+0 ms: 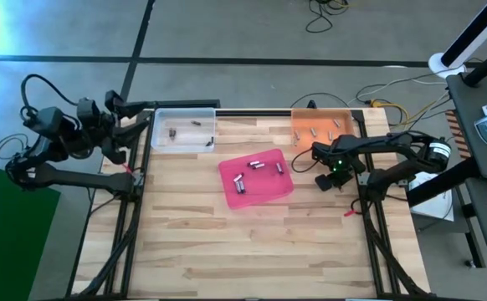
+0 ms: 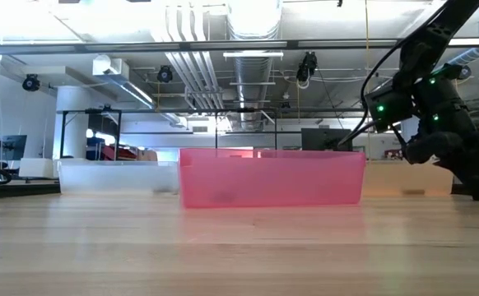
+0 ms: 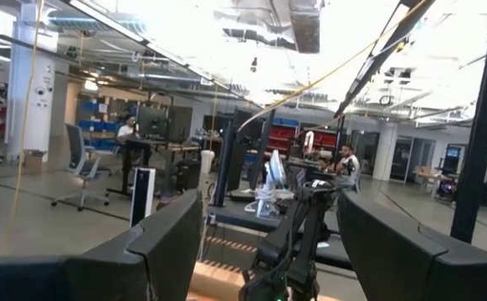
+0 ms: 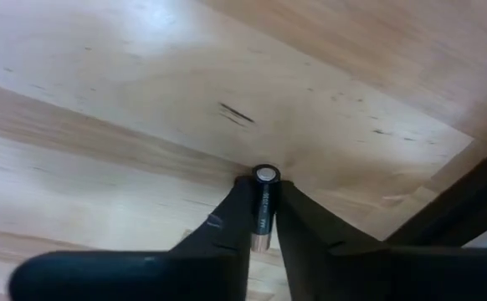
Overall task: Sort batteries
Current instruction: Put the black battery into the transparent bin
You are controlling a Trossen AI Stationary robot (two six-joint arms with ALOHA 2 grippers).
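Batteries, small silvery-grey metal cylinders, lie scattered in three plastic trays along the far half of my light wooden slatted surface (image 1: pixel 252 242). Several batteries (image 1: pixel 257 165) sit in the pink rectangular plastic tray (image 1: pixel 256 194) near the middle. Two or three sit in the clear rectangular plastic tray (image 1: pixel 181 114) at the far left corner. A handful more (image 1: pixel 317 131) rest in the orange rectangular plastic tray (image 1: pixel 346 119) at the far right corner.

My right hand (image 4: pixel 260 234) is clenched on one black battery with a copper-coloured end (image 4: pixel 263 206), pinched between its two black fingers (image 4: pixel 227 226) with the capped end pointing at bare wood. From above, that right hand hangs over the surface between the pink tray and the orange tray, close to the right edge, a green light glowing on its wrist. The table-level camera shows it raised clear of the wood, higher than the pink tray's wall.

My left hand (image 3: pixel 269 242) is released, its dark fingers (image 3: pixel 164 242) spread wide apart and holding nothing. It is parked off the far left corner of the surface, beside the clear tray, facing across the workshop where people sit at desks.
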